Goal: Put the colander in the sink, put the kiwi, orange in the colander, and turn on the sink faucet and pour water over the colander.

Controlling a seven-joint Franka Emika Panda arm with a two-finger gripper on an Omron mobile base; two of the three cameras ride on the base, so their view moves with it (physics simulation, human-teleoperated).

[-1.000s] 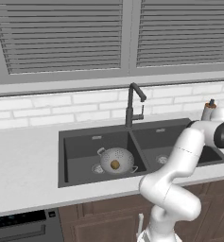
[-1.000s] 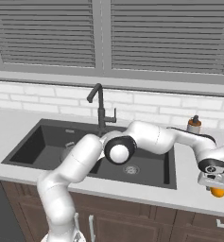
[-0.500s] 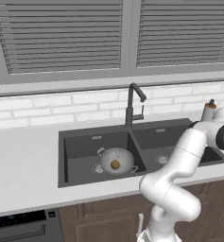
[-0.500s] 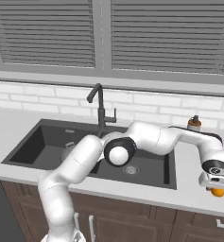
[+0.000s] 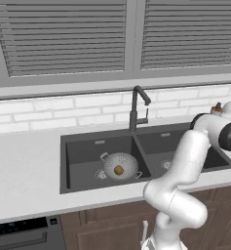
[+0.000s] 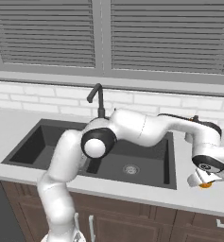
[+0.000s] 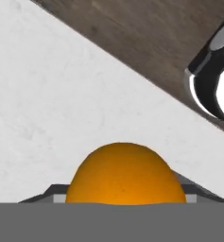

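Gripper (image 6: 203,181) carrying the orange (image 7: 125,174) — above the far right counter.
Fruit sits between the fingers; they've clamped — colander (image 5: 121,165) lies well left.

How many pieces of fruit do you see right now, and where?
2. The kiwi sits inside the colander in the sink's left basin. The orange is above the counter right of the sink, in the gripper.
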